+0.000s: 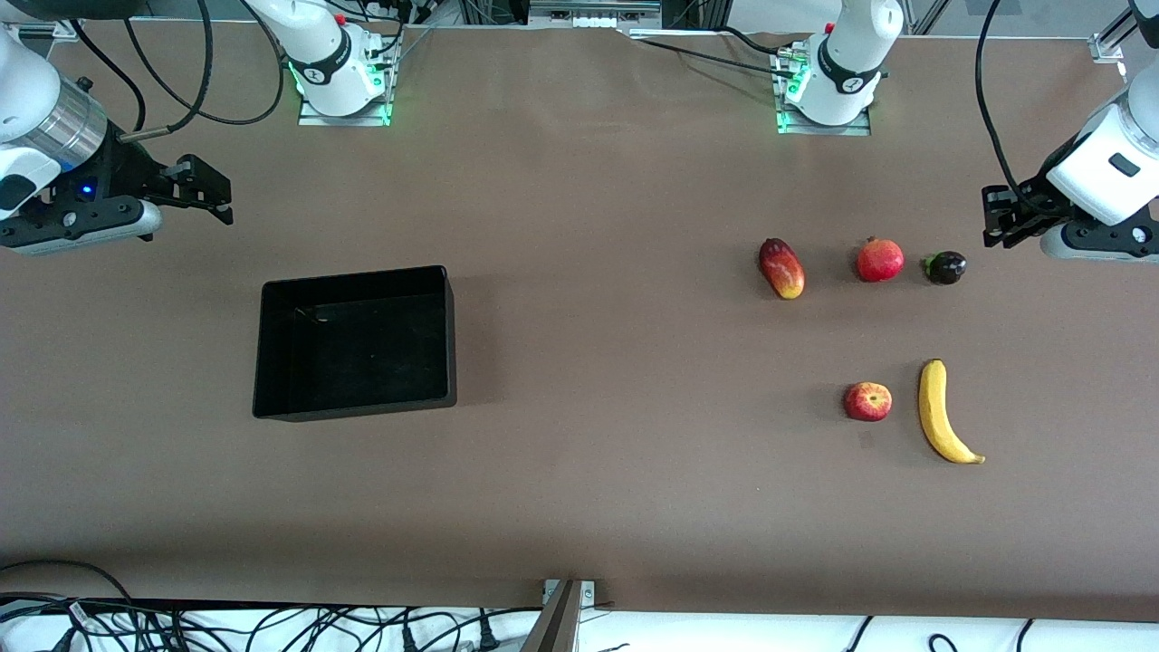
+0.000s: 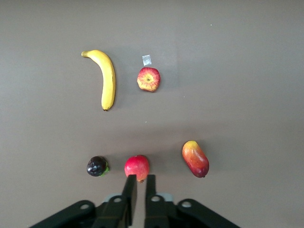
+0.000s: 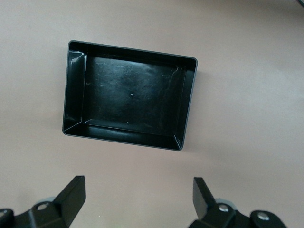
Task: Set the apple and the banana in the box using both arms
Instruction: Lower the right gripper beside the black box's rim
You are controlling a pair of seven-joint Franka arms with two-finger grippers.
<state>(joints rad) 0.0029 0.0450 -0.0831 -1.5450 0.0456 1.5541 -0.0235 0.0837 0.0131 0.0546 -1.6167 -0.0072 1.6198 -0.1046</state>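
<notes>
The apple (image 1: 868, 401), red with a yellowish patch, lies on the table beside the yellow banana (image 1: 942, 415) toward the left arm's end. Both show in the left wrist view, apple (image 2: 148, 79) and banana (image 2: 108, 78). The black box (image 1: 362, 353) sits empty toward the right arm's end; it also shows in the right wrist view (image 3: 130, 102). My left gripper (image 1: 994, 217) hangs shut and empty over the table edge at the left arm's end; in its wrist view (image 2: 141, 180) the fingers nearly touch. My right gripper (image 1: 213, 190) hangs open and empty over the table at the right arm's end (image 3: 138, 183).
A red-yellow mango-like fruit (image 1: 781, 268), a plain red round fruit (image 1: 880, 260) and a small dark fruit (image 1: 945, 267) lie in a row farther from the front camera than the apple and banana. Cables run along the table's near edge (image 1: 272, 625).
</notes>
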